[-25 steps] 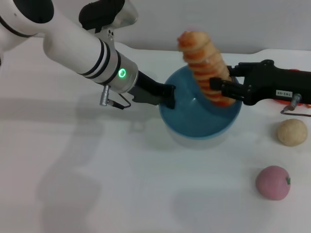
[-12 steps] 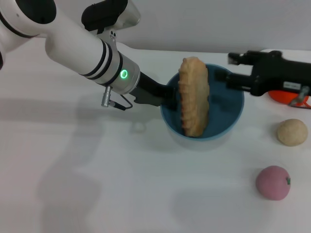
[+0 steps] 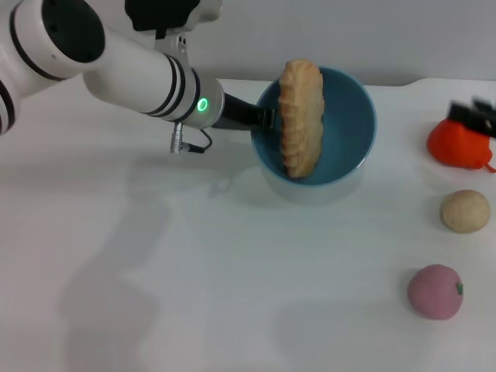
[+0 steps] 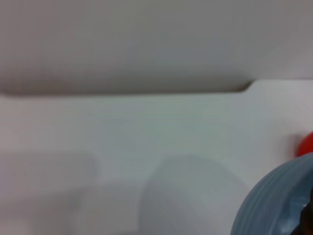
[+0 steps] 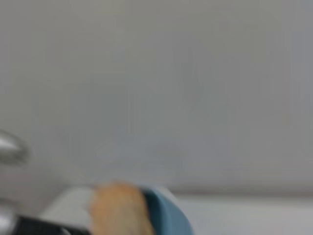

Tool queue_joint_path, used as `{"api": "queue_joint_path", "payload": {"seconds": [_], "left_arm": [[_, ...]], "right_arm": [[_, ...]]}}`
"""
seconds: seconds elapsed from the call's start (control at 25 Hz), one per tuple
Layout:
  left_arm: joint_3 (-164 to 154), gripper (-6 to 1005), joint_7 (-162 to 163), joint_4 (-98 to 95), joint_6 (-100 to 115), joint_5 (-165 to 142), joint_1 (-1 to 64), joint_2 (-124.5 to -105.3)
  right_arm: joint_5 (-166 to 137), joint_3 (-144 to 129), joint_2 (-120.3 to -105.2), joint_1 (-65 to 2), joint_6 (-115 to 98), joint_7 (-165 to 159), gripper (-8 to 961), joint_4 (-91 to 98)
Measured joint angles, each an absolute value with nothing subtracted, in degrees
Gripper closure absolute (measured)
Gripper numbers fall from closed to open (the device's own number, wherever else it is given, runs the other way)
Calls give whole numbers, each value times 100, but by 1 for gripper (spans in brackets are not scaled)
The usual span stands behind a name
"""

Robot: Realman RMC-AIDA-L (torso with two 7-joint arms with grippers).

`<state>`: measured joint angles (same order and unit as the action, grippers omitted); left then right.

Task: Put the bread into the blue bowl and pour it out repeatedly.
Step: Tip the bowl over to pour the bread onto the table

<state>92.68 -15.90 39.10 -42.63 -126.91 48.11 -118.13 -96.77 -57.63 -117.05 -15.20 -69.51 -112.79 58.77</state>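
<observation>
White table (image 3: 194, 294): we are seeing it spreading under everything, with a plain pale wall behind it.
Left arm (image 3: 132, 70): we are watching it reaching in from the left side of the head view, a green light glowing on its wrist band.
Blue bowl (image 3: 345, 116): we are seeing it sitting directly beyond the left gripper's tip, lifted and tipped so that its glossy inside is facing the head camera; a shadow is lying on the table beneath it. In the left wrist view a piece of its outer wall (image 4: 274, 205) is showing close up, and in the right wrist view its rim (image 5: 164, 213) is showing.
Bread (image 3: 301, 118): we are seeing it lying inside the blue bowl, on the side nearest the left gripper, standing almost upright against the inner wall with its plain tan side turned to the head camera; its top end is reaching just past the rim. In the right wrist view it (image 5: 120, 208) is appearing beside the blue rim.
Left gripper (image 3: 265, 118): we are seeing its dark fingers pinching the blue bowl at the rim.
Pink ball (image 3: 435, 291): it is lying well apart from the left gripper, toward the right near corner.
Orange object (image 3: 457, 146): it is sitting just beside the right gripper.
Tan ball (image 3: 465, 211): it is resting between the orange object and the pink ball.
Right gripper (image 3: 477, 115): we are catching only a dark sliver of it at the right edge, well apart from the blue bowl, and we cannot tell how its fingers are standing.
</observation>
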Motion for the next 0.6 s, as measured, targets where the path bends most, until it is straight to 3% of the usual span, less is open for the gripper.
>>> {"api": "queue_joint_path", "payload": {"seconds": [0.16, 0.6], "left_arm": [[8837, 1000, -1591, 3928, -3650, -12691, 4856, -11819], [7137, 1000, -1590, 3713, -570, -12724, 4796, -11863]], "right_arm": [[-10547, -5344, -11612, -1535, -7191, -11845, 344, 5716], [-11399, -4637, -11610, -1484, -7795, -12108, 343, 5728]]}}
